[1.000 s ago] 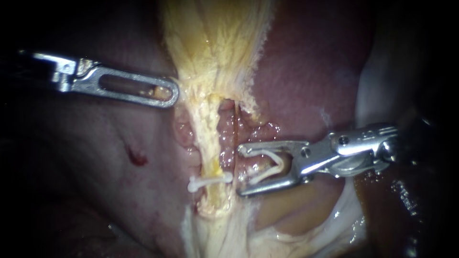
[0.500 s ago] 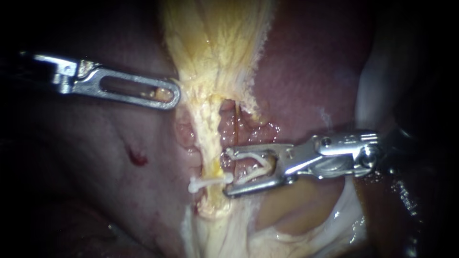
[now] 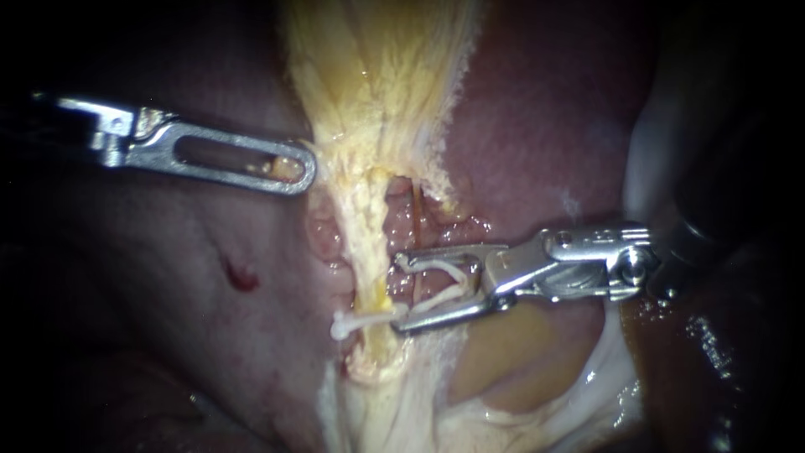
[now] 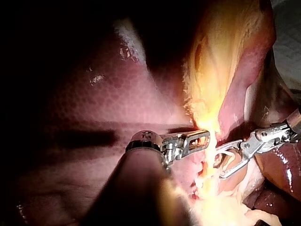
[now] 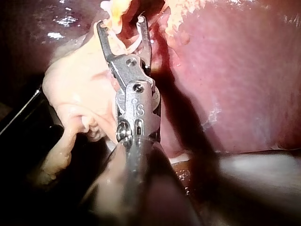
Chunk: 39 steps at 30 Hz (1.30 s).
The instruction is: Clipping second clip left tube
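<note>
Liver, dark red and wet, fills the field behind your work. Your right instrument comes in from the right with its jaws standing wide apart. They hold an open clip, white, with one leg lying along each jaw. The jaw tips reach the right edge of the left tube, a pale yellow strand running from far to near down the middle of the field, but they do not straddle it. A thinner reddish strand just right of that tube crosses the gap between the jaws. Touching the lower jaw tip, a closed clip sits across the left tube. Farther up, the tube widens into a fan of pale yellow tissue. Your left instrument comes in from the left, jaws pressed together on the left edge of that fan, with a bit of yellow showing through the jaw's window. A small red spot marks the liver, left of the tube and nearer than that instrument.
</note>
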{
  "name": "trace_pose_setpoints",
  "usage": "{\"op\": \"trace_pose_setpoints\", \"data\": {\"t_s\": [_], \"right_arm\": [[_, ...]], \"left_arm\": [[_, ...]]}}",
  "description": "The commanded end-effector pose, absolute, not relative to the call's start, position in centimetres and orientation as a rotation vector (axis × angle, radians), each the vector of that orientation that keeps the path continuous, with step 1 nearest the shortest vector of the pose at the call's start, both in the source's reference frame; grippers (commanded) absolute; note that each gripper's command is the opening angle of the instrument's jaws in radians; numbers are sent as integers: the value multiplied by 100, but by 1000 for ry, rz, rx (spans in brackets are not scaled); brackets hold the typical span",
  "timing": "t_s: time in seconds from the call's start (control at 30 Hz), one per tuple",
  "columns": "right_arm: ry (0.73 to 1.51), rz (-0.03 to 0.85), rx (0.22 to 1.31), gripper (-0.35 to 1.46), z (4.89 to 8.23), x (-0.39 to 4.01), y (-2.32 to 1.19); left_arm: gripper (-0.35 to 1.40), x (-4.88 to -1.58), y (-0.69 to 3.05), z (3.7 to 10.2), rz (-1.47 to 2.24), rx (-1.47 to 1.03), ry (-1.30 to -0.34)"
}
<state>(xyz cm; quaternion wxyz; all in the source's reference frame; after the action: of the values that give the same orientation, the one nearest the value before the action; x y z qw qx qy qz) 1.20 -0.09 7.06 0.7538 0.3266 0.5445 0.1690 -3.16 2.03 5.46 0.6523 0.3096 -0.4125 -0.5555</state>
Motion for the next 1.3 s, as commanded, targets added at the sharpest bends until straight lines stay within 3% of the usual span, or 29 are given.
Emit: {"op": "trace_pose_setpoints", "data": {"t_s": [0.03, 0.5, 1.3], "right_arm": [[1190, 365, 718, 50, 706, 123, -9], [1222, 341, 792, 50, 705, 149, -24], [1322, 401, 883, 49, 703, 182, -22]], "left_arm": [[-35, -316, 203, 546, -1261, 703, -936], [-35, -317, 203, 547, -1261, 702, -936], [-35, -324, 204, 552, -1263, 698, -937]]}}
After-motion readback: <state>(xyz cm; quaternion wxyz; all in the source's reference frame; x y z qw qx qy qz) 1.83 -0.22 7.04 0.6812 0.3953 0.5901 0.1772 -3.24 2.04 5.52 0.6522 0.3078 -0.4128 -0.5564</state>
